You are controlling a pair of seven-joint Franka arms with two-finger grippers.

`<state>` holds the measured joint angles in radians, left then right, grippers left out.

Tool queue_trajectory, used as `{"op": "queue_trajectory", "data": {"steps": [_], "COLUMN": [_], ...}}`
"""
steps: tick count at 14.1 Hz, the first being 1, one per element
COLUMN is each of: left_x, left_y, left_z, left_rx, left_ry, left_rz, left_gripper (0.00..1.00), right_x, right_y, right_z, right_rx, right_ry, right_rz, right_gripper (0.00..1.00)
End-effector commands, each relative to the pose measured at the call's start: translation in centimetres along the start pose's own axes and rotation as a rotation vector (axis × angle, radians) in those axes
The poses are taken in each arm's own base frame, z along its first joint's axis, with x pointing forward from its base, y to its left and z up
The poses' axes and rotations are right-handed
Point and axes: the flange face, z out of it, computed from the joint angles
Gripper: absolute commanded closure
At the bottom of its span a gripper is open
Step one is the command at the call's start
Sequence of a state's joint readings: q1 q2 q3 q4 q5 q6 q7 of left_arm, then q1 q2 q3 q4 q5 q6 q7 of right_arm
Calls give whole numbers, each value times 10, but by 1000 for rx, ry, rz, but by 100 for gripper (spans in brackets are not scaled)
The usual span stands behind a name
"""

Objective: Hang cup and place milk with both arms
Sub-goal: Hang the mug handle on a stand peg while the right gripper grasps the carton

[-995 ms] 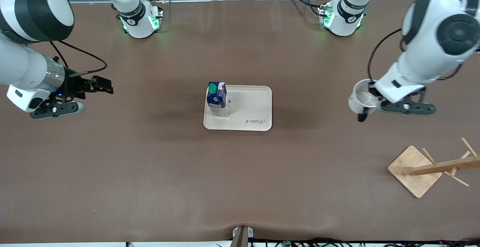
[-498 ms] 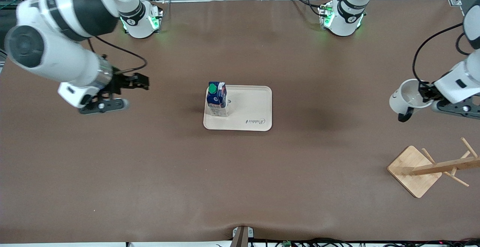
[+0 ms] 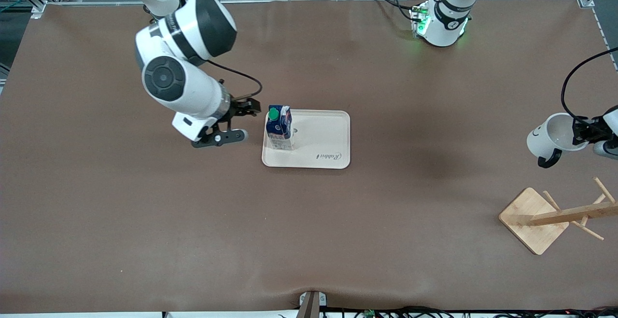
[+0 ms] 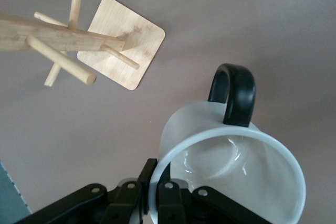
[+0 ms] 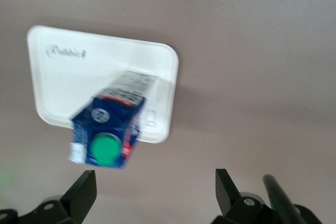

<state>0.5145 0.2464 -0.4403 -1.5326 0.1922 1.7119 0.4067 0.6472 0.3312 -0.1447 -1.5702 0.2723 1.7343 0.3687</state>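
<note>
The milk, a dark blue carton with a green cap, stands upright on the cream tray, at the tray's end toward the right arm. My right gripper is open and empty, close beside the carton. In the right wrist view the milk lies just ahead of the gripper, outside the jaws. My left gripper is shut on the rim of the white cup and holds it tilted in the air, black handle down. The left wrist view shows the cup and the gripper.
A wooden cup rack with bare pegs on a square base stands at the left arm's end, nearer the front camera than the held cup. It also shows in the left wrist view.
My right arm swung in from the right arm's end of the table to beside the milk. My left arm carried the cup toward the left arm's end, closer to the rack.
</note>
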Motion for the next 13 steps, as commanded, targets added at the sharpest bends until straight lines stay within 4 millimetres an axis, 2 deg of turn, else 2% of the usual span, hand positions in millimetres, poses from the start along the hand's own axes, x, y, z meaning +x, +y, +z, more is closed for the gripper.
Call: {"op": "queue_trajectory", "data": {"steps": [1,4,7,9,13], "left_x": [6,3,3,2,-4], "left_y": [-16,-36,-53,-62,-86], "left_z": [-4,3,6,2,16], "left_rx": [4,-2,13,30,38], "left_ry": [16,31,67,91,93], "left_rz": [35,61,72,66,78], "left_gripper": [100,100,100,100,100], "right_x": [-1,-7,-8,-9,-14], "right_y": [-23,-55,-57,-66,-75], "right_z": [5,36,40,58,80], "right_rx": [39,19,15,-4,-42], "right_ry": [38,33,31,12,-5], "right_rz": [66,100,110,109,125], "right_gripper": [0,0,0,0,0]}}
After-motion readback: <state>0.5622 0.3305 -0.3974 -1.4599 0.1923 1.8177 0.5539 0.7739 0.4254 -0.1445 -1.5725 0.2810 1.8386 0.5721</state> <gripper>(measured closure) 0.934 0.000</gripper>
